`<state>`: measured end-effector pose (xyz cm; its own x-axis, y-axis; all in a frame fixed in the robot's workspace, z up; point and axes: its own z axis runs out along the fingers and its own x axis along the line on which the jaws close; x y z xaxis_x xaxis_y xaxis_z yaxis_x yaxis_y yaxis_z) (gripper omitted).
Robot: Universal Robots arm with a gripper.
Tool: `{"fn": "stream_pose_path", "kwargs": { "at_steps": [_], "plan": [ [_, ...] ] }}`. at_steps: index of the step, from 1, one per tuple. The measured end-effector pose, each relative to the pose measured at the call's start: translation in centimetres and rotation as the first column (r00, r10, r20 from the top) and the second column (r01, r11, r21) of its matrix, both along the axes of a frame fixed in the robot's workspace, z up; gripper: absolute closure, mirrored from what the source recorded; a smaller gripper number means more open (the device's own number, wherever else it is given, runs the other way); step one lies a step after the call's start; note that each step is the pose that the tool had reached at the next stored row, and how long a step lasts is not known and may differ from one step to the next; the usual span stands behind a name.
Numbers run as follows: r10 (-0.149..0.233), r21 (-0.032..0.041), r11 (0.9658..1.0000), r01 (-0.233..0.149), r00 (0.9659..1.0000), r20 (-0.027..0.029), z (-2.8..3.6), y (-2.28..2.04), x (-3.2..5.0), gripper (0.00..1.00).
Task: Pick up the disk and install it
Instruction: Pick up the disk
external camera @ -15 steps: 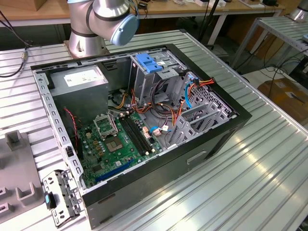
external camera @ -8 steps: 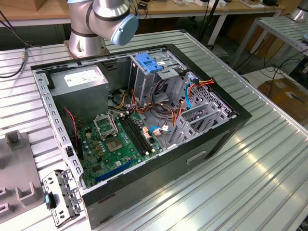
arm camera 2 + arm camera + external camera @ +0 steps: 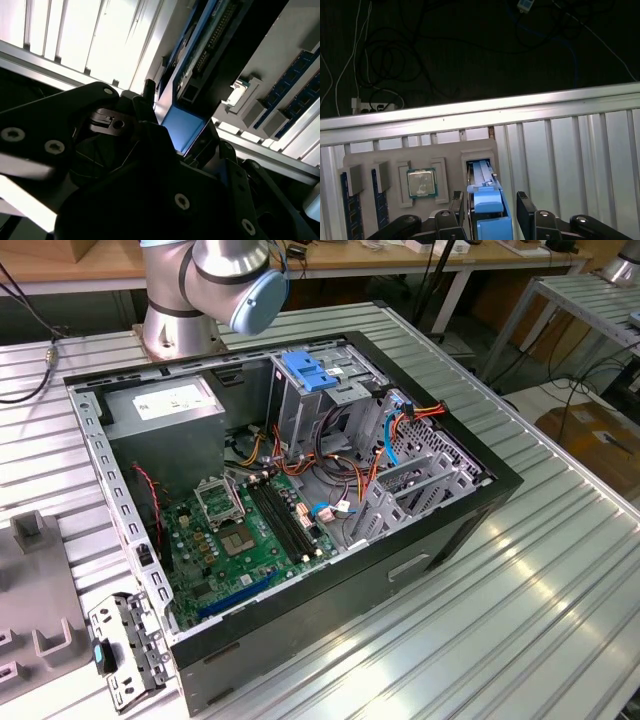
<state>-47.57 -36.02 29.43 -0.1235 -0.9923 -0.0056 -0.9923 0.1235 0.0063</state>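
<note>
Logging exterior view: open computer case (image 3: 330, 500) on tabletop (image 3: 560, 620), grey tray (image 3: 45, 570) at the exterior view's left. First wrist view: disk (image 3: 485, 200) on edge in a tray slot; claw (image 3: 491, 200) spread, straddling it, apparently not clamped; disk's long axis runs along the finger gap. Second wrist view: disk's blue rail beside claw.

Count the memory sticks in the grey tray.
2: one memory stick at the tray's end, the other between it and the processor. Others may lie outside the frame.
</note>
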Motion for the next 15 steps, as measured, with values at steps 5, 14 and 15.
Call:
{"fn": "stream_pose_path", "kwargs": {
  "at_steps": [5, 14, 15],
  "plan": [
    [0.0, 0.0, 1.0, 0.0, 1.0, 0.0, -0.02, -0.11, 0.0, 0.46],
    [0.0, 0.0001, 1.0, 0.0, 1.0, 0.0001, -0.05, -0.45, 0.0, 0.46],
    [0.0, 0.0, 1.0, 0.0, 1.0, 0.0001, -0.05, -0.45, 0.0, 0.46]
  ]
}}
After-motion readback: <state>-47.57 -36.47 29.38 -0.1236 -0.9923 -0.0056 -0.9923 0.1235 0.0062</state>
